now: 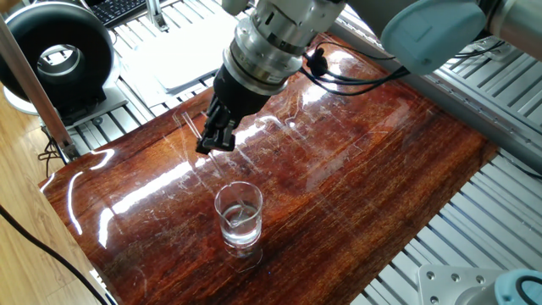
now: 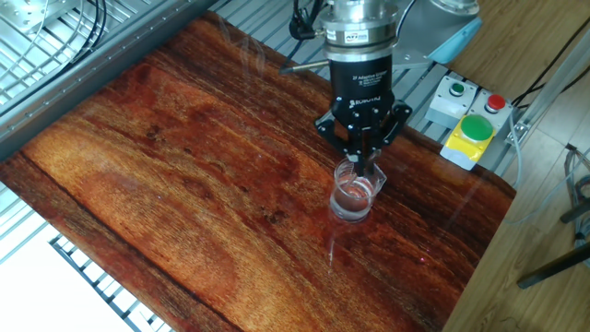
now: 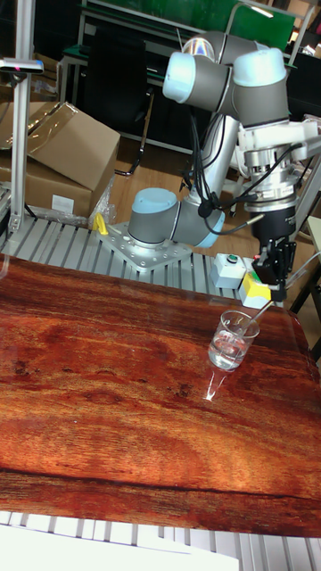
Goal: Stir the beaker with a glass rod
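Glass beaker [image 1: 239, 217] nearest me, upright on wooden table [image 1: 381, 161]. Glass rod [image 3: 259, 311] slants into it from gripper [image 1: 216, 140] just behind, jaws clenched on rod. I'd stir gently, avoiding wall.

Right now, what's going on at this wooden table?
A UR5 arm's black two-finger gripper is shut on a thin clear glass rod, holding it tilted with its lower end dipped into a small clear glass beaker of clear liquid. The beaker stands upright on the glossy reddish wooden tabletop. It looks like stirring is under way.
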{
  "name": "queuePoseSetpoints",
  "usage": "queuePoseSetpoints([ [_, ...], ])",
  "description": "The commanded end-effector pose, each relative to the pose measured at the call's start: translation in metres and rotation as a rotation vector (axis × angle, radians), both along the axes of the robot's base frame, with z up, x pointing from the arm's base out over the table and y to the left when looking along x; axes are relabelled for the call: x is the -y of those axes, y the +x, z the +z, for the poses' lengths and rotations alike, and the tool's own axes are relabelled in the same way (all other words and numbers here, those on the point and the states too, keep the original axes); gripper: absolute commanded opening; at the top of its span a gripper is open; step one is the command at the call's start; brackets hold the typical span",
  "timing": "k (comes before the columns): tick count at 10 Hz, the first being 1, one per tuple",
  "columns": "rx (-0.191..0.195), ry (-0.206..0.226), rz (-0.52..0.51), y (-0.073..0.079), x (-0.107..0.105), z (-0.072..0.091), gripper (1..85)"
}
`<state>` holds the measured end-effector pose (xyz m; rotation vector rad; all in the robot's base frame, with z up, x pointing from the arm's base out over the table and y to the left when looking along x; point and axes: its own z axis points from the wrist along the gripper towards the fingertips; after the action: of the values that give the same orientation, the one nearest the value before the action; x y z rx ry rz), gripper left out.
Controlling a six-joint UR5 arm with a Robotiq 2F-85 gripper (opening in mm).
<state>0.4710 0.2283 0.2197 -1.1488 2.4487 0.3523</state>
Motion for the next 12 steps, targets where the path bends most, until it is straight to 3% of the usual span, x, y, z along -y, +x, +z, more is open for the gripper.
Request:
queuePoseSetpoints([
  [1,-0.049,-0.022,-0.051,-0.006,0.001,-0.013,1.0],
  [6,-0.059,-0.123,-0.059,-0.002,0.006,-0.02,1.0],
  [12,-0.062,-0.132,-0.075,0.003,-0.002,-0.017,1.0],
])
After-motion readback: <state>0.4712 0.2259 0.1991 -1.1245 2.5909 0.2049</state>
